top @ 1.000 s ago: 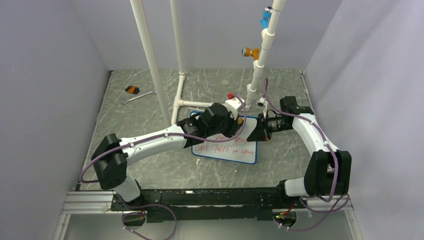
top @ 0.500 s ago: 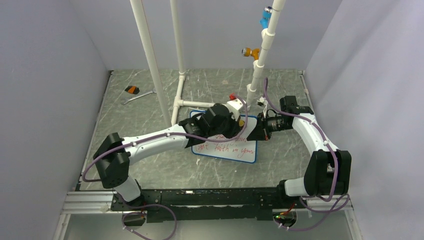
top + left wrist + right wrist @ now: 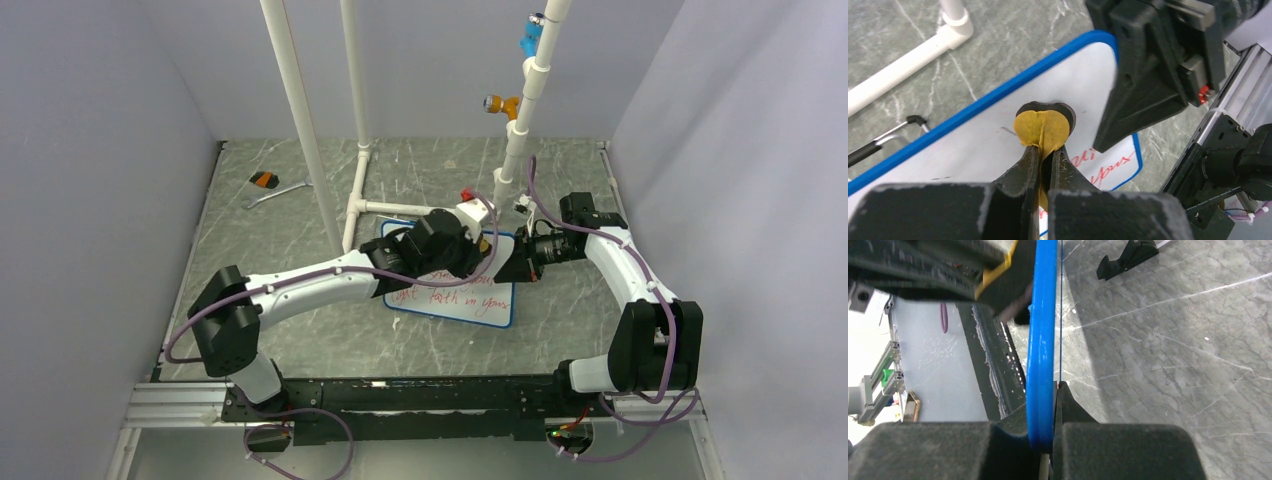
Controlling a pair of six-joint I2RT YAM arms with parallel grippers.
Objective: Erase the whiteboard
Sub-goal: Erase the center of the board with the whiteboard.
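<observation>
The right tool (image 3: 1047,399) is clamping the blue frame at the whiteboard's (image 3: 452,300) right edge, likely bracing the board so that rubbing is not sliding it across the table (image 3: 300,330). The left tool (image 3: 1044,150) is pinching a round yellow eraser pad (image 3: 1042,126), apparently pressing it onto the board face just ahead of its tips, close to the right tool. Red writing (image 3: 1098,167) is waiting on the left tool's near side. A white pipe (image 3: 903,65) is running just beyond the board's far edge, crowding strokes that way; the near side is offering more room.
</observation>
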